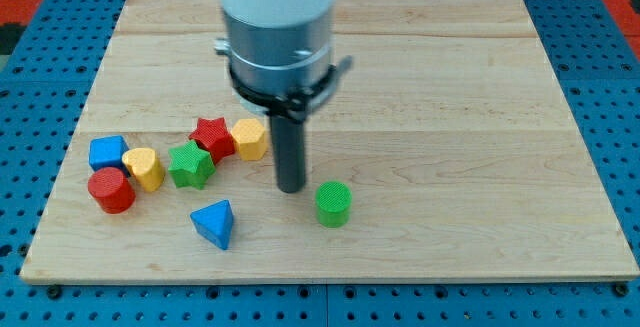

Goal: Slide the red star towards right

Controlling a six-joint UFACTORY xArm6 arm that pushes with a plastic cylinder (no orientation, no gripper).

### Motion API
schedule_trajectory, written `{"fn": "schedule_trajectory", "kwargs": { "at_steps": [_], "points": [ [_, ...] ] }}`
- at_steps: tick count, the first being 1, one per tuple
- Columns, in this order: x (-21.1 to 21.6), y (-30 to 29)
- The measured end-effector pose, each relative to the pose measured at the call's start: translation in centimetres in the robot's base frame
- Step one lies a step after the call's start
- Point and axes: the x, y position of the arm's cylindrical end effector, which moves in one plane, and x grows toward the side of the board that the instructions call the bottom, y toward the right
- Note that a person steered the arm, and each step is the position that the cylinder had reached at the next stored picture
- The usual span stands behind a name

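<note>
The rig has no jaws, only my tip (291, 188), resting on the wooden bench (450, 117) right of the cluster. The red plastic star (212, 136) sits left, touching the yellow hexagonal block (249, 139). Pushing right would likely shove that block along too, or nudge the green star (190, 164).

No text, label, brand, number or sign can be read anywhere here, on any block or the arm.
</note>
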Motion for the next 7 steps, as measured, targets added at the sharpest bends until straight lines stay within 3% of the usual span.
{"fn": "schedule_trajectory", "kwargs": {
  "at_steps": [2,3,4,5,7],
  "points": [
    [-13.6,-1.6],
    [-17.8,-6.1],
    [-17.4,-14.4],
    [-11.9,-15.5],
    [-4.3,-8.8]
  ]
}}
